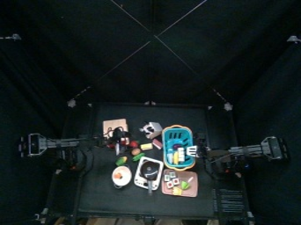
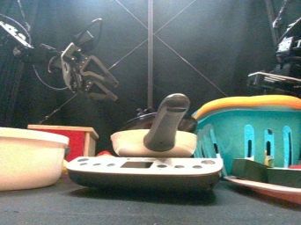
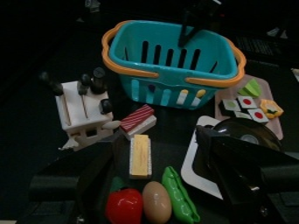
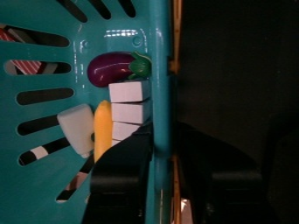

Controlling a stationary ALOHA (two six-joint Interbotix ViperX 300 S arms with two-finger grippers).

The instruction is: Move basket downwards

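The teal basket (image 1: 179, 141) with an orange rim stands at the table's right middle and holds toy food. In the right wrist view my right gripper (image 4: 163, 147) straddles the basket's wall (image 4: 162, 79), one jaw inside and one outside, shut on the rim. An eggplant (image 4: 114, 67) and white cubes (image 4: 126, 101) lie inside. In the top view the right gripper (image 1: 198, 152) is at the basket's right edge. My left gripper (image 3: 158, 156) is open and empty, raised left of the basket (image 3: 176, 52) above loose toy food. The basket also fills the right of the front view (image 2: 253, 132).
A white toy stove (image 1: 150, 173), a pink tray (image 1: 180, 184) and a white bowl (image 1: 122, 177) lie below the basket in the top view. A toy tomato (image 3: 125, 206), an egg (image 3: 156, 202) and a pea pod (image 3: 179, 192) lie under the left gripper. A white toy knife block (image 3: 79, 107) stands beside them.
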